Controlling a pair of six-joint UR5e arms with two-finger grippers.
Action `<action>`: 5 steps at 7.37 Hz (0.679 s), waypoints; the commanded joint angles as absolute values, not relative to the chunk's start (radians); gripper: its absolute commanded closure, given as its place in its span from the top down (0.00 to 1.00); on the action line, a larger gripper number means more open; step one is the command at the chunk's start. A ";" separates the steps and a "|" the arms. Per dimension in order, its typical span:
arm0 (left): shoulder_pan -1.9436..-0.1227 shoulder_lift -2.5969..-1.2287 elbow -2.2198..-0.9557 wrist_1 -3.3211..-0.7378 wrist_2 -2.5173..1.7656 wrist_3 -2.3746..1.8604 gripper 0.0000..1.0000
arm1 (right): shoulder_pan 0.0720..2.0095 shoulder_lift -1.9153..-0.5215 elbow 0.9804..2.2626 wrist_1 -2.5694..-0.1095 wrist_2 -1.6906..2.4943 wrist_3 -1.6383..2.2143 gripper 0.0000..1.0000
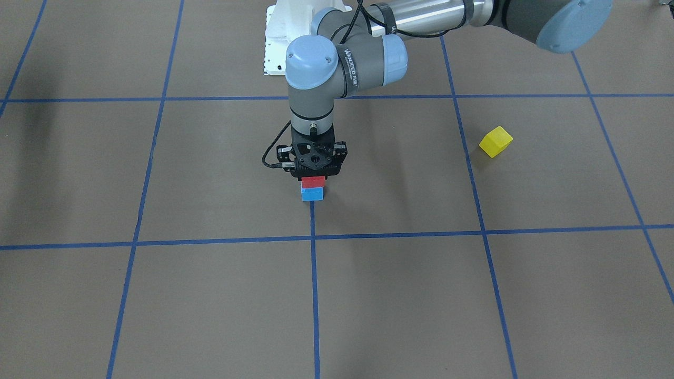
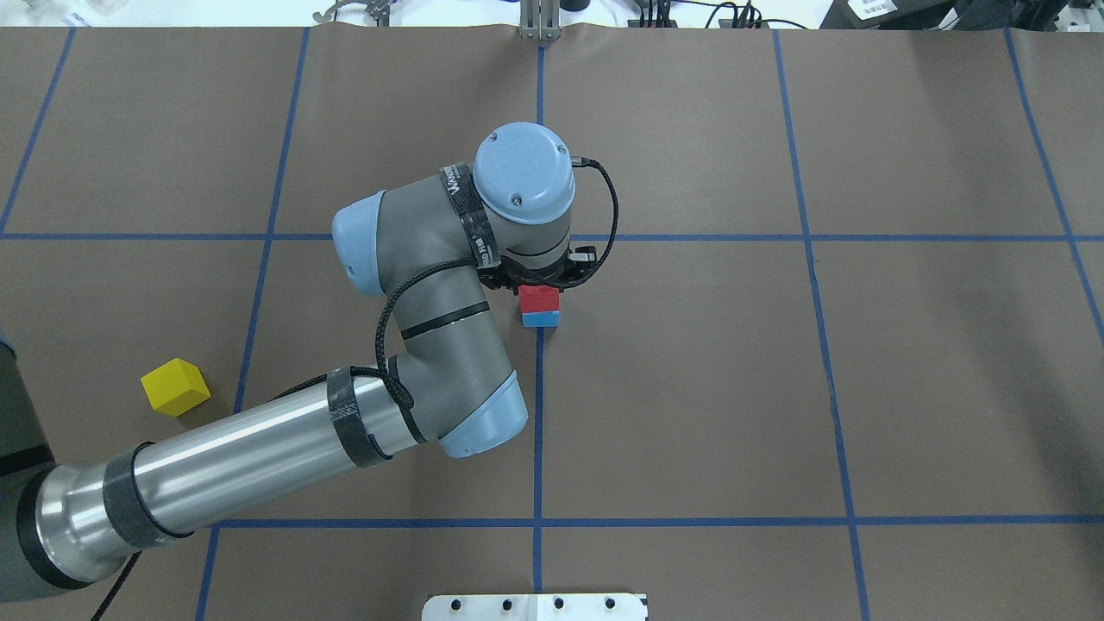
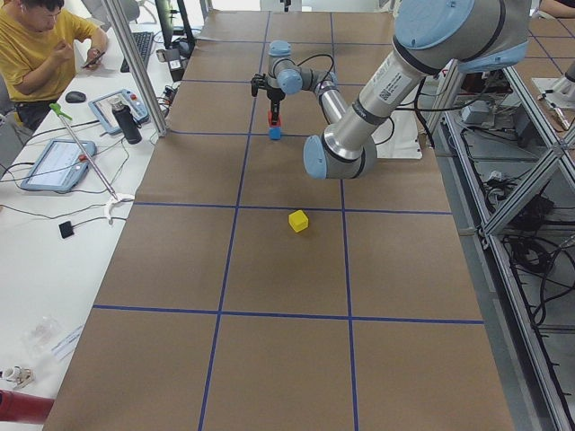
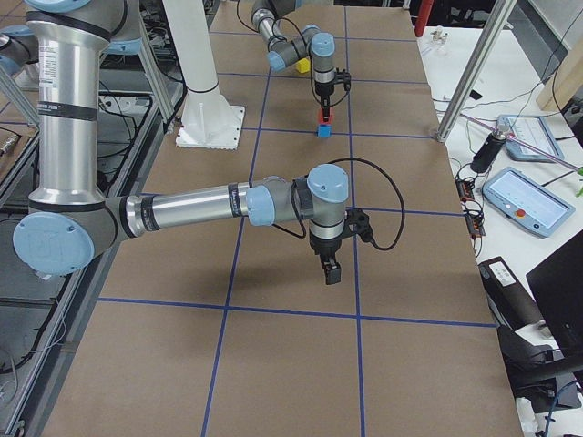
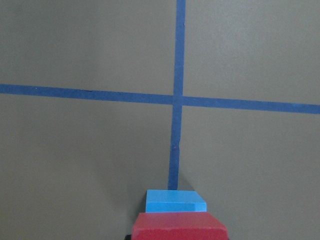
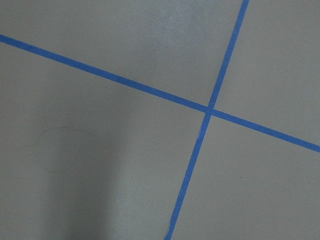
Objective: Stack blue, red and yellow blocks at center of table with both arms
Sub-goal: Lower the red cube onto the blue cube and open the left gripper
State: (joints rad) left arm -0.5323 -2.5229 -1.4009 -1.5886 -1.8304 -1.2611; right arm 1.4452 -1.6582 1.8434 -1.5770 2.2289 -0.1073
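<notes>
A: What is the left gripper (image 1: 314, 178) doing?

B: It points straight down at the centre of the table (image 1: 210, 168), closed narrowly on the red block (image 1: 313, 182). That block sits on the blue block (image 1: 312, 194) or a hair above it; I can't tell whether they touch. The blue block rests on a tape line (image 1: 314, 273).

A: And the right gripper (image 4: 329, 269)?

B: It hangs over the table's right side, well apart from the blocks. Whether it is open or closed, I can't tell.

A: The yellow block (image 1: 495, 141)?

B: It lies alone on the left, well apart from the other two and turned askew to the tape lines.

A: How will these handle?

B: They look small, stiff and light, probably smooth-faced. I'd pinch two opposite flat sides around mid-height, with the wrist turned to match the yellow block's skew. Light blocks shift easily once piled, so I'd release gently and lift straight up.
</notes>
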 commanded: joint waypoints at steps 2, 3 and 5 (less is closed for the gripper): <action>-0.529 -2.523 -1.402 -1.589 -1.830 -1.261 0.28 | 1.447 -1.661 1.844 -1.577 2.229 -0.107 0.99; -0.528 -2.523 -1.401 -1.589 -1.830 -1.262 0.37 | 1.447 -1.661 1.844 -1.577 2.227 -0.109 0.99; -0.523 -2.523 -1.402 -1.589 -1.830 -1.262 0.60 | 1.447 -1.661 1.842 -1.577 2.229 -0.107 0.99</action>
